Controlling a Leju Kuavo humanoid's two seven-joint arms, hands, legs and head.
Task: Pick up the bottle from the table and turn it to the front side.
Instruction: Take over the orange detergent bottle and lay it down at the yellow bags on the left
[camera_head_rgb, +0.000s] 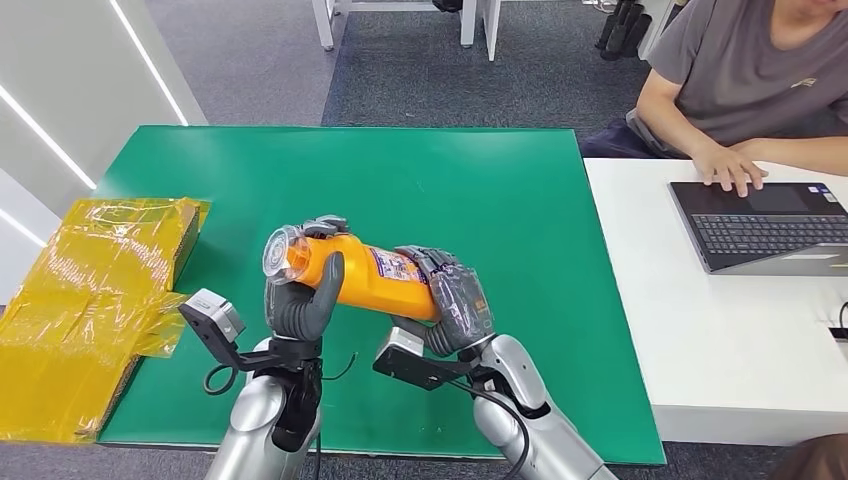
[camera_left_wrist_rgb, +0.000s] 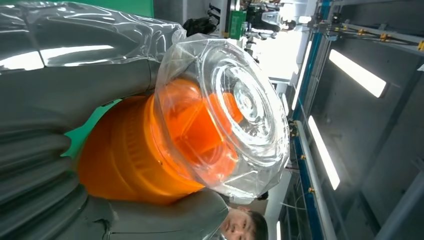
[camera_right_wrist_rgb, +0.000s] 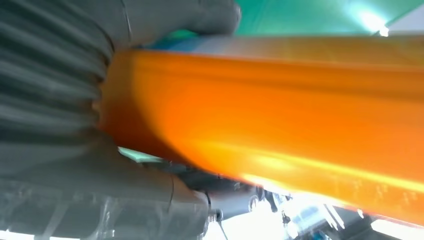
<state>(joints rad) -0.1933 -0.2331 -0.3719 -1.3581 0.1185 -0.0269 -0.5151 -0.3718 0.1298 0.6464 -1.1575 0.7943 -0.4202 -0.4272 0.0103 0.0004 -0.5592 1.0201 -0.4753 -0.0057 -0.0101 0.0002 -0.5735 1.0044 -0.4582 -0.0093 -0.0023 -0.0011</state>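
- The left hand (camera_head_rgb: 303, 300) wraps the neck end of the orange bottle (camera_head_rgb: 375, 275), thumb up across the near side and fingers curled over the far side, just behind the clear cap (camera_head_rgb: 279, 254).
- The right hand (camera_head_rgb: 455, 300) clasps the bottle's base end, its fingers closed over the top of the body.
- The bottle lies roughly level between both hands, raised above the green table (camera_head_rgb: 480, 200), cap pointing to the robot's left, a printed label (camera_head_rgb: 395, 265) showing near the right hand.
- In the left wrist view the cap (camera_left_wrist_rgb: 235, 107) faces the camera, the orange neck (camera_left_wrist_rgb: 130, 155) sitting against the grey thumb.
- A box wrapped in yellow tape (camera_head_rgb: 90, 300) lies at the table's left edge.
- To the right, a person (camera_head_rgb: 740, 70) sits at a white desk (camera_head_rgb: 720, 340), one hand on a laptop (camera_head_rgb: 775, 225).
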